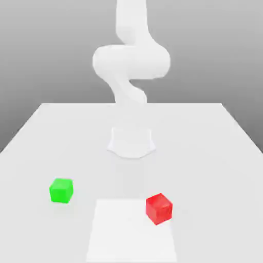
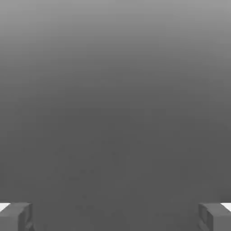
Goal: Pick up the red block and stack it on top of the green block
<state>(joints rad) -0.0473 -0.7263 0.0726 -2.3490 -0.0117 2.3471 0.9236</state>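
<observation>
The red block (image 1: pixel 158 208) sits on the white table (image 1: pixel 210 154) near the front, toward the exterior view's right, turned slightly askew. The green block (image 1: pixel 61 190) rests on the table toward the exterior view's left, well apart from the red one. In the hand view my gripper (image 2: pixel 115 217) is open: its two grey fingertips (image 2: pixel 16 216) stand far apart, with nothing between them and plain grey background behind. The white arm (image 1: pixel 131 61) rises from its base (image 1: pixel 131 141) behind both blocks and runs out of the picture above.
A paler square patch (image 1: pixel 120 233) marks the table's front middle, and the red block stands on its right corner. The table's edges slope away on both sides.
</observation>
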